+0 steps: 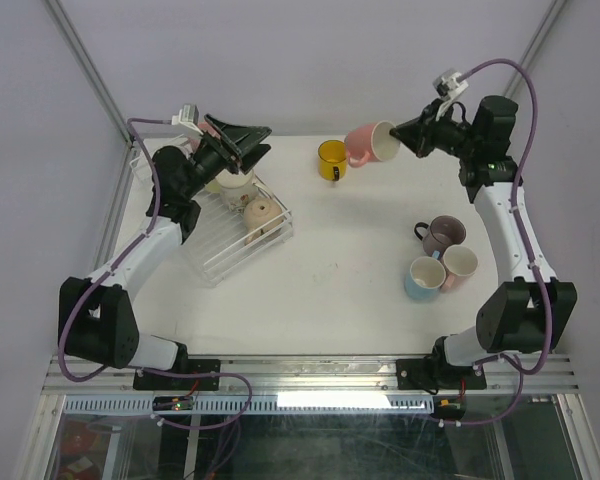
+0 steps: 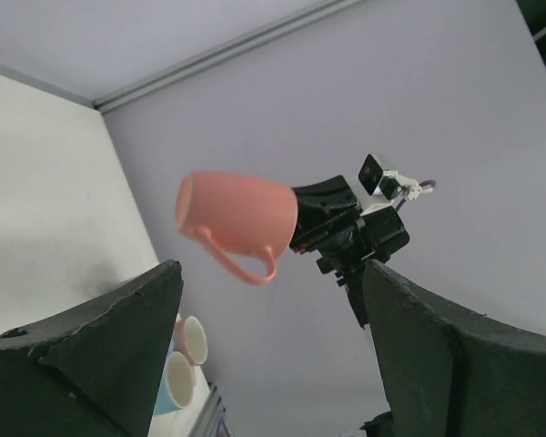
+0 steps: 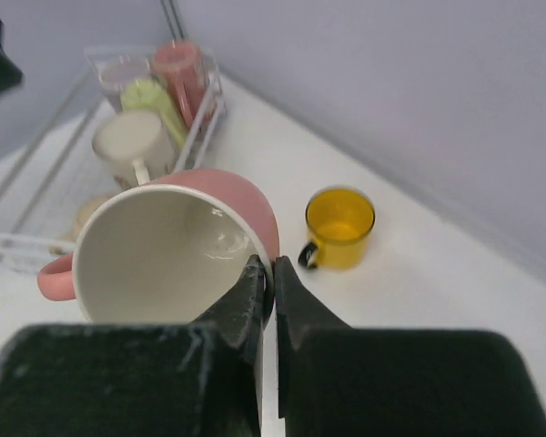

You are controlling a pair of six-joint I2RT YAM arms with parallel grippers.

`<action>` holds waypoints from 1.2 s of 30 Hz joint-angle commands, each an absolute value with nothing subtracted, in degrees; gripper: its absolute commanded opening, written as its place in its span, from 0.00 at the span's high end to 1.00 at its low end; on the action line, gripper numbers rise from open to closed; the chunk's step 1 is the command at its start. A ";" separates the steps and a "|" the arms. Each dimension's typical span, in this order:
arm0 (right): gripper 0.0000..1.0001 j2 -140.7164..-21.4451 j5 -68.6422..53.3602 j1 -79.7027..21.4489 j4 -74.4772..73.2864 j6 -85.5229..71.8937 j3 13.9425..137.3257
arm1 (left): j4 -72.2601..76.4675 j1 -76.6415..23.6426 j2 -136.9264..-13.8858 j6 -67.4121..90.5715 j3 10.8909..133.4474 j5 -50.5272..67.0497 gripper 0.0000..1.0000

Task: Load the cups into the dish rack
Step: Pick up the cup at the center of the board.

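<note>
Pale lilac walls (image 1: 300, 60) enclose a white worktop (image 1: 330, 270). At its left the dish rack (image 1: 220, 255) lies askew, holding a cream mug (image 1: 236, 186) and a beige mug (image 1: 259, 213). The left pincer (image 1: 260, 140) hangs above the rack, spread wide and empty. Near the back stands a yellow mug (image 1: 331, 160), and just right of it a pink mug (image 1: 372, 143) is held on its side in the air by the right pincer (image 1: 402, 135). Three more mugs (image 1: 442, 258) cluster at the right. Only the right wrist view shows the fingers (image 3: 255, 291) clamping the pink mug's rim, one inside and one outside, and a green mug (image 3: 153, 98) in the rack. The left wrist view shows the pink mug's handle pointing down.
</note>
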State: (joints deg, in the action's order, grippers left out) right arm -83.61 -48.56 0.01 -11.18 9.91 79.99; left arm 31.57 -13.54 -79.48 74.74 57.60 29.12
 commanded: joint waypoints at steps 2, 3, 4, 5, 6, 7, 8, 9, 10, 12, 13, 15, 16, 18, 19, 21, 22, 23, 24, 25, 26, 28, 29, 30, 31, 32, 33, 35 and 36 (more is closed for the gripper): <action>1.00 -82.63 -51.09 0.57 18.91 -13.10 88.56 | 42.95 -16.40 -82.79 81.68 64.17 32.33 0.20; 1.00 -83.15 -51.07 0.54 21.29 -14.50 89.64 | 43.52 -16.96 -84.01 82.20 65.61 33.09 0.19; 1.00 -83.75 -51.04 0.61 23.86 -15.64 90.88 | 44.11 -17.71 -85.04 82.91 66.86 33.69 0.19; 1.00 -84.52 -51.13 0.58 25.59 -16.85 92.09 | 45.14 -18.46 -85.91 83.70 68.47 33.90 0.18; 1.00 -85.23 -51.41 0.52 27.11 -17.55 93.18 | 46.16 -19.29 -86.90 84.52 69.49 33.83 0.17; 1.00 -86.04 -52.13 0.47 29.00 -18.38 94.02 | 47.59 -20.13 -87.94 85.74 70.31 33.64 0.17; 1.00 -86.80 -52.72 0.51 30.90 -19.15 94.64 | 48.92 -21.08 -89.09 87.10 71.30 33.29 0.16; 1.00 -87.46 -52.65 0.46 32.58 -19.85 94.97 | 49.92 -22.38 -90.45 88.92 72.77 33.01 0.16; 1.00 -87.87 -52.45 0.50 34.42 -20.46 95.09 | 50.51 -23.46 -91.97 90.35 74.35 32.82 0.16; 1.00 -88.60 -52.49 0.43 37.51 -21.73 95.48 | 51.61 -25.44 -94.75 92.75 78.00 32.29 0.16; 1.00 -88.86 -52.74 0.37 38.79 -22.32 95.62 | 52.14 -26.32 -95.95 93.72 79.56 31.93 0.16; 1.00 -89.07 -53.04 0.03 40.15 -22.62 95.64 | 52.81 -28.03 -98.24 95.04 82.51 31.22 0.16; 1.00 -88.97 -53.15 -0.17 40.49 -22.53 95.53 | 52.79 -28.71 -99.20 95.29 84.08 30.93 0.16; 1.00 -88.86 -53.42 -0.47 41.00 -22.49 95.13 | 52.15 -29.92 -101.02 95.33 86.84 30.81 0.16; 1.00 -88.66 -53.52 -0.62 41.35 -22.50 94.86 | 51.75 -30.43 -101.87 95.24 87.99 30.77 0.16; 1.00 -88.35 -53.79 -0.88 41.86 -22.50 94.32 | 50.82 -31.26 -103.24 95.26 89.62 30.44 0.18; 1.00 -88.21 -54.05 -1.06 42.06 -22.54 94.03 | 50.52 -31.75 -103.86 95.39 90.22 30.15 0.22; 1.00 -88.03 -54.27 -1.29 42.24 -22.41 93.73 | 50.22 -32.14 -104.53 95.37 90.97 29.99 0.24; 1.00 -87.90 -54.31 -1.44 42.27 -22.29 93.43 | 49.79 -32.58 -105.57 95.34 92.53 30.08 0.28; 1.00 -87.75 -54.35 -1.57 42.34 -22.24 93.16 | 48.94 -32.99 -106.48 95.33 93.79 30.51 0.32; 1.00 -87.74 -54.32 -1.67 42.43 -22.24 93.03 | 48.14 -33.30 -107.27 95.44 95.10 30.95 0.35; 1.00 -87.68 -54.39 -1.81 42.61 -22.28 92.83 | 47.52 -33.82 -108.39 95.85 96.40 31.40 0.37; 1.00 -87.66 -54.59 -1.96 42.67 -22.31 92.74 | 47.80 -33.90 -108.76 96.21 96.60 31.27 0.37; 1.00 -87.62 -54.80 -2.07 42.71 -22.32 92.54 | 48.10 -34.13 -109.13 96.54 96.94 31.07 0.39; 1.00 -87.56 -54.92 -2.19 42.71 -22.26 92.36 | 48.40 -34.29 -109.51 96.71 97.47 31.03 0.41; 1.00 -87.45 -54.97 -2.28 42.76 -22.21 91.95 | 48.57 -34.42 -110.04 96.83 98.24 31.05 0.45; 1.00 -87.29 -54.95 -2.43 42.73 -22.09 91.72 | 48.90 -34.56 -110.48 97.08 98.98 31.25 0.48; 1.00 -87.23 -54.78 -2.49 42.71 -21.98 91.32 | 50.12 -34.67 -111.41 97.95 100.23 31.65 0.66; 1.00 -87.16 -54.76 -2.48 42.71 -21.98 91.20 | 50.76 -34.71 -111.74 98.43 100.57 31.72 0.78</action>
